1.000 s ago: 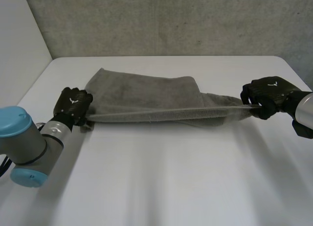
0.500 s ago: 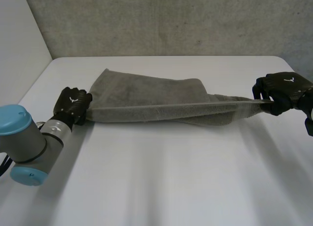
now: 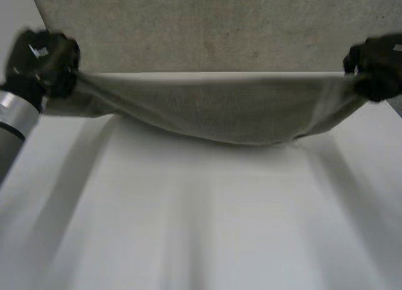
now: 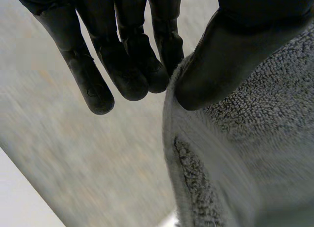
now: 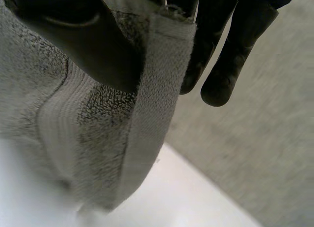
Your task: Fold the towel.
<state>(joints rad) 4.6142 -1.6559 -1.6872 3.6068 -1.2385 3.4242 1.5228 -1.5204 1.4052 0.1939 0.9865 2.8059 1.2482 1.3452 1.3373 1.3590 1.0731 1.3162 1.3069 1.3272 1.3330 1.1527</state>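
Observation:
A grey towel (image 3: 220, 111) hangs stretched in the air between both hands, its middle sagging toward the white table (image 3: 201, 221). My left hand (image 3: 41, 61) is raised at the towel's left corner. In the left wrist view its thumb (image 4: 230, 55) pinches the towel (image 4: 255, 153) against the fingers (image 4: 127, 65). My right hand (image 3: 377, 64) is raised at the towel's right corner. In the right wrist view its thumb (image 5: 83, 35) presses the towel's hemmed edge (image 5: 147, 104) against the fingers (image 5: 230, 55).
A grey textured wall (image 3: 207, 26) stands behind the table's far edge. The white table spreads wide below the lifted towel.
Both hands have risen and moved apart, lifting the towel off the table and pulling it taut. The left hand closed on its corner.

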